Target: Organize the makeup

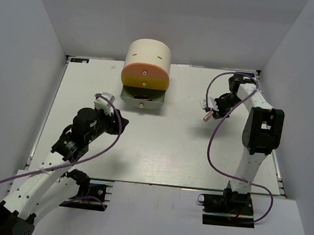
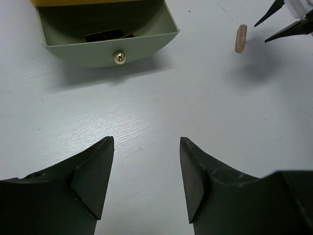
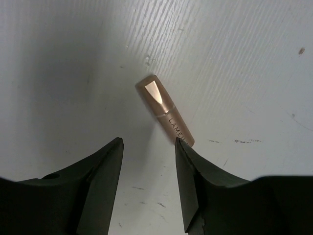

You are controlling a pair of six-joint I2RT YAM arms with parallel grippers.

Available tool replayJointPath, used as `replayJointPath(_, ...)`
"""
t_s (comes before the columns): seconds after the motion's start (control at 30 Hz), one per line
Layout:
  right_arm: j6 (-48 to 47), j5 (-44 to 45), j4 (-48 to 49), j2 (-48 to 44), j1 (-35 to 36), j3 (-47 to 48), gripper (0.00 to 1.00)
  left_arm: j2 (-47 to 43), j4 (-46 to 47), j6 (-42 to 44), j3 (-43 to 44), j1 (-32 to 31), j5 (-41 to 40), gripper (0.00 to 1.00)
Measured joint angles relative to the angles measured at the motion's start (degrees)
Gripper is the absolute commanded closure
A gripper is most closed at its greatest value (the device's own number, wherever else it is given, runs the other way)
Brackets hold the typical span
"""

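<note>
Left end effector (image 2: 146, 144): well above the white bench (image 1: 159, 156), left of centre, fingers spread wide, nothing between them. Cream rounded box (image 1: 148, 55): back centre of the bench, orange-yellow front; its bottom drawer (image 2: 161, 38), grey-green with a small gold knob (image 2: 119, 57), stands pulled out toward the arms. Inside the drawer, dark pieces (image 2: 108, 35) lie near the front, too shadowed to identify. Pinkish stick (image 3: 166, 110): lying flat on the bench right of the drawer and apart from it, its angled tip pointing away from the right wrist camera. Right end effector (image 3: 148, 147): just above the stick's near end, fingers parted, gripping nothing; the stick lies close to one finger, contact unclear.
</note>
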Motion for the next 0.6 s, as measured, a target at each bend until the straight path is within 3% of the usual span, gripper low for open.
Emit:
replayJointPath(0.17,-0.33,1.57,1.77,4.35,0.09,3.58,0.46,-0.04,-0.87,-2.16,0.0,0.0,-1.31,0.33)
replayJointPath(0.23,-0.15,1.9,2.71,5.75,0.24,5.35,0.38,-0.09,-1.33,-2.82,-0.02,0.0,-1.51,0.33)
replayJointPath(0.6,-1.01,4.61,2.97,9.57,1.4,8.48,0.38,-0.57,-1.51,-4.83,-1.14,0.0,-1.88,0.33)
